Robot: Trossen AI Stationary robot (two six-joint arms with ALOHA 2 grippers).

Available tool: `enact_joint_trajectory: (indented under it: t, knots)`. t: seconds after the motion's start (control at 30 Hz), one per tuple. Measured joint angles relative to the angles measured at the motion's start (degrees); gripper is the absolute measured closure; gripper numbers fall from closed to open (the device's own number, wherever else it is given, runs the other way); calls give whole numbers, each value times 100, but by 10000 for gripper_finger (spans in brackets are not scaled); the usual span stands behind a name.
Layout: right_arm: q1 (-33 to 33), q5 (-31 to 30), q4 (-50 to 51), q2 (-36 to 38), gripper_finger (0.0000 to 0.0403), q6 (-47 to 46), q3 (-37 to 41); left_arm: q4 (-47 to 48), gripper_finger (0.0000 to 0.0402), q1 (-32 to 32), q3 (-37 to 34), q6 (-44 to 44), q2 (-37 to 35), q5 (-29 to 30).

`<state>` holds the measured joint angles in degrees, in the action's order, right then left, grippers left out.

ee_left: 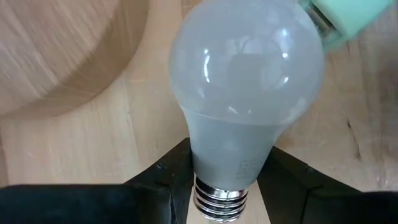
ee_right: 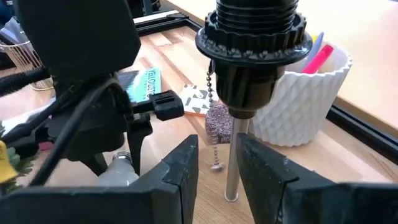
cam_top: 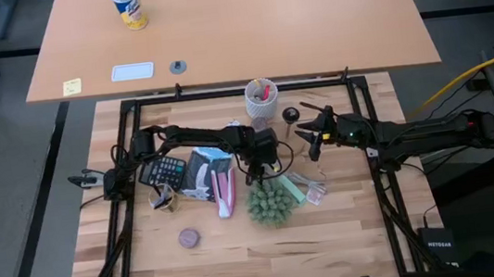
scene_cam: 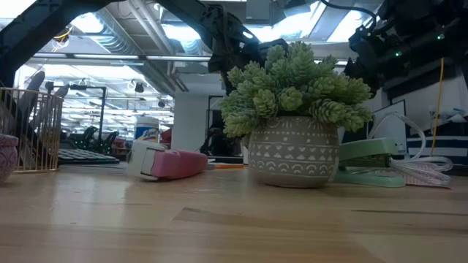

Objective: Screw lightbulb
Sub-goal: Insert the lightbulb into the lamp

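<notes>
The white frosted lightbulb [ee_left: 245, 81] is in my left gripper [ee_left: 227, 160], near the table's middle in the high view [cam_top: 264, 163]. Its round end points down at the table and its silver screw base [ee_left: 217, 199] points back toward the wrist. The round wooden disc [ee_left: 62, 50] lies just beside it. The black socket [ee_right: 254, 37] stands on a thin metal stem [ee_right: 232, 168], with a pull chain hanging from it. My right gripper [ee_right: 217, 149] is narrowly open, both fingertips just short of the stem. It also shows in the high view [cam_top: 311, 142]. My left gripper pinches the bulb's narrow neck [ee_left: 224, 149], just above the screw base, between its two fingers. The fingers come from above, pointing down, and the bulb runs on along them with its round end beyond the tips. Whether the round end rests on the table does not show.
A white cup [cam_top: 261, 99] with pens stands just behind the socket. A potted plant [cam_top: 268, 203], a green stapler [cam_top: 295, 187], a pink object [cam_top: 225, 192], a calculator [cam_top: 165, 171] and a brownish puck [cam_top: 188, 238] lie nearer the front. A black frame [cam_top: 223, 93] borders the work area.
</notes>
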<state>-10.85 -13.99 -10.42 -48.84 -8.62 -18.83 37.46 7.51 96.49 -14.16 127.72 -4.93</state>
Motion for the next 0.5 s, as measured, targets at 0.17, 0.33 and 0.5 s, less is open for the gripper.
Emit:
enact_joint_trajectory:
  t: [0.17, 0.33, 0.5]
  knots:
    - [-1, -1, -1, 83, 290, 0, 0, -234, 260, 4, 0, 382, 0, 2]
    - [-2, 3, 51, 381, 290, 7, 0, -242, 256, 4, 0, 542, 0, 2]
    - [-2, 6, 264, 820, 290, 133, 2, -106, 255, 4, 145, 653, 2, -30]
